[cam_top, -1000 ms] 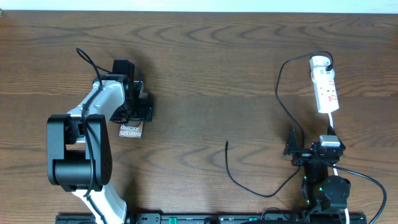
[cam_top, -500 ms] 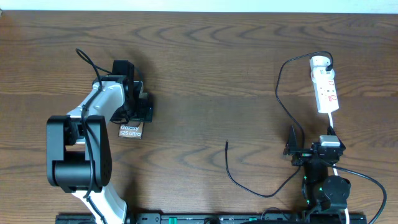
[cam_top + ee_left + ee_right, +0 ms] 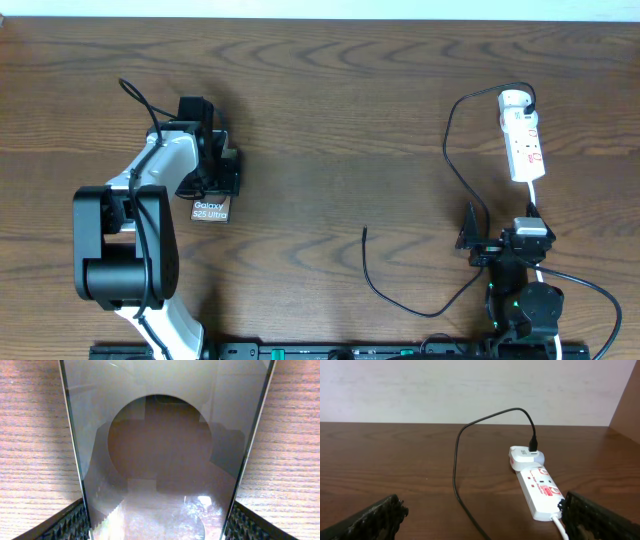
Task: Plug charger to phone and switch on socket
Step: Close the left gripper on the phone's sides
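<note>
the left gripper [image 3: 160,525] sat astride the phone [image 3: 160,455], its fingers [image 3: 75,522] at the long edges; whether they pinched yet, i could not tell. a lopsided squeeze could have skidded the glossy phone out from between them. the right gripper [image 3: 485,520] gaped empty, with the socket [image 3: 537,487] ahead of it and the charger [image 3: 454,472] plugged in there. against the earlier overhead, the left fingers had drawn in slightly; the phone had not moved.

Grained brown wood is seen in the table [image 3: 330,100]. A glossy, mirror-like face is shown by the phone [image 3: 160,460]; smooth white plastic by the socket [image 3: 538,489].
</note>
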Controlling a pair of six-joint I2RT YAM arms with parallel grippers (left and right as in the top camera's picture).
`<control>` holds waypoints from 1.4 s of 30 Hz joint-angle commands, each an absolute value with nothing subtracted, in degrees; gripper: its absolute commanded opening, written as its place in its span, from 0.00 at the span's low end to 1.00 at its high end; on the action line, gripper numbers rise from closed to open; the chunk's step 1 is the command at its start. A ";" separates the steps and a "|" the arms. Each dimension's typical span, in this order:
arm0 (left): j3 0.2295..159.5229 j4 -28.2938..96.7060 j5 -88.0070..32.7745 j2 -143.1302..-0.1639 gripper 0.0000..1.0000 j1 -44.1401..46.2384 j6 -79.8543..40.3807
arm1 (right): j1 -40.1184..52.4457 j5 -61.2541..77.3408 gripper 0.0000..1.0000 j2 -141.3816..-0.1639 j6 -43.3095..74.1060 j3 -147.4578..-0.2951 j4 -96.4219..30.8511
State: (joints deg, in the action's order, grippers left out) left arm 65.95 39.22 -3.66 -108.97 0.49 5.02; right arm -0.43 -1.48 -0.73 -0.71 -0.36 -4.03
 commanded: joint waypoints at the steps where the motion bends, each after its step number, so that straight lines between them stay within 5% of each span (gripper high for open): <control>1: 62.30 39.97 -4.97 -112.86 0.77 0.47 5.34 | -0.93 -1.37 0.99 -0.45 -1.37 -0.32 -4.27; 32: 62.30 39.90 -4.97 -112.86 0.62 0.47 5.34 | -0.93 -1.37 0.99 -0.45 -1.37 -0.32 -4.27; 42: 62.30 39.77 -4.97 -112.86 0.48 0.47 5.34 | -0.93 -1.37 0.99 -0.45 -1.37 -0.32 -4.27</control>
